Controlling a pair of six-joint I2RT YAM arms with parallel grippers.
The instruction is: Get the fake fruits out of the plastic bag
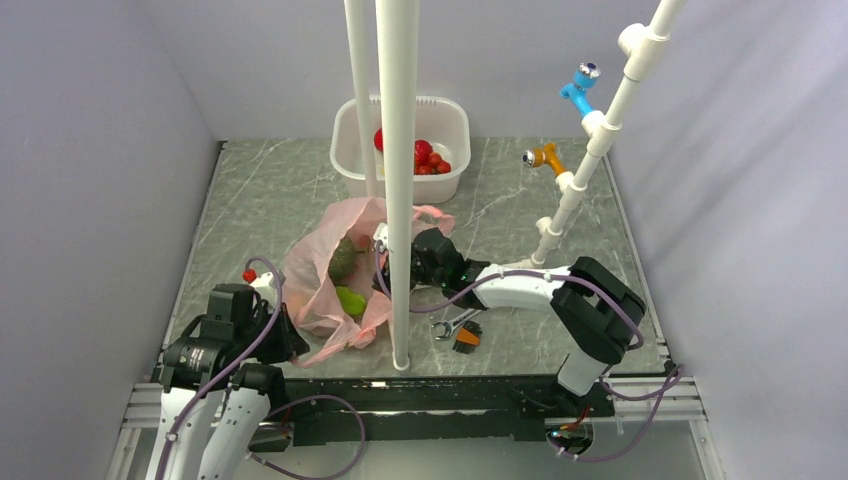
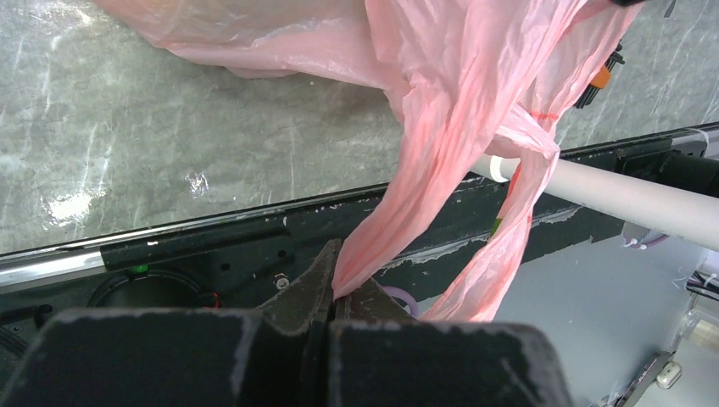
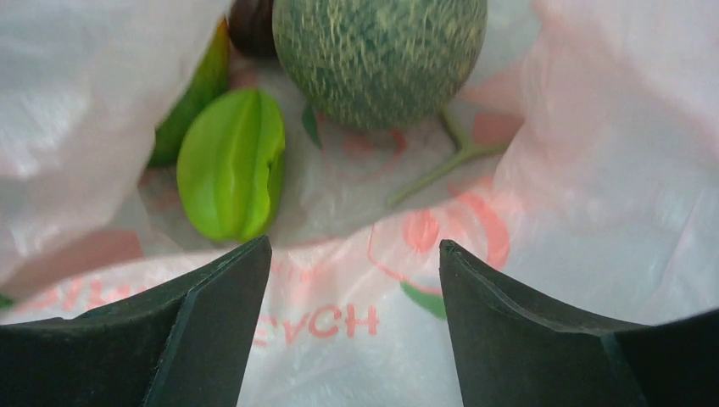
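The pink plastic bag [image 1: 318, 285] lies at the table's middle left, its mouth facing right. My left gripper [image 2: 339, 292] is shut on a stretched strip of the plastic bag [image 2: 441, 127] over the near table edge. My right gripper [image 3: 352, 254] stands open inside the bag's mouth with nothing between its fingers, only printed film under them. Just ahead of it lie a netted dull-green ball [image 3: 381, 55] and a bright green ribbed piece [image 3: 233, 165]. A darker green piece [image 3: 191, 97] is half hidden by film. From above, the ball [image 1: 343, 258] and the green piece [image 1: 350, 300] show in the bag's open mouth.
A white tub [image 1: 345, 150] at the back holds red round fruits [image 1: 428, 158]. A white pole [image 1: 398, 180] crosses the top view and hides part of my right gripper. A silver wrench [image 1: 458, 328] lies right of the bag. A pipe rack [image 1: 590, 140] stands at the right.
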